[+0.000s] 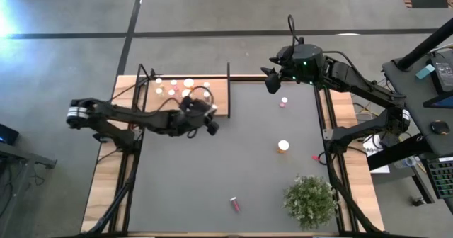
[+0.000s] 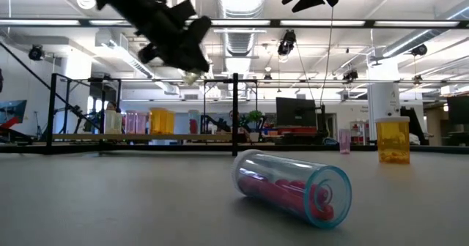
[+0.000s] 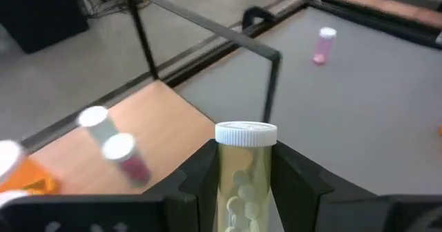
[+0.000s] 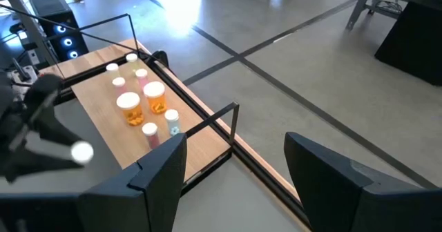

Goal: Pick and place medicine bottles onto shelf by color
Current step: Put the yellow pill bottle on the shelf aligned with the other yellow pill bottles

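The left wrist view showed the grip: left gripper (image 3: 245, 184) was clamped on a yellow-green bottle (image 3: 244, 173), clear ribbed-cap cylinder with pale tablets inside, upright between the dark fingers. From overhead the same gripper (image 1: 200, 115) sat at the shelf's (image 1: 219, 91) near edge and the bottle's white cap showed at the fingertips. The shelf was a flat light-wood board with a thin black wire frame, carrying a cluster of white-capped bottles (image 1: 180, 88). Right gripper (image 1: 272, 81) hung off the table's far edge, jaws wide apart and empty, per the right wrist view. The low view alone showed the fallen pink bottle (image 2: 292, 187) as a transparent tube lying on its side. An orange bottle (image 1: 283, 146) stood mid-table.
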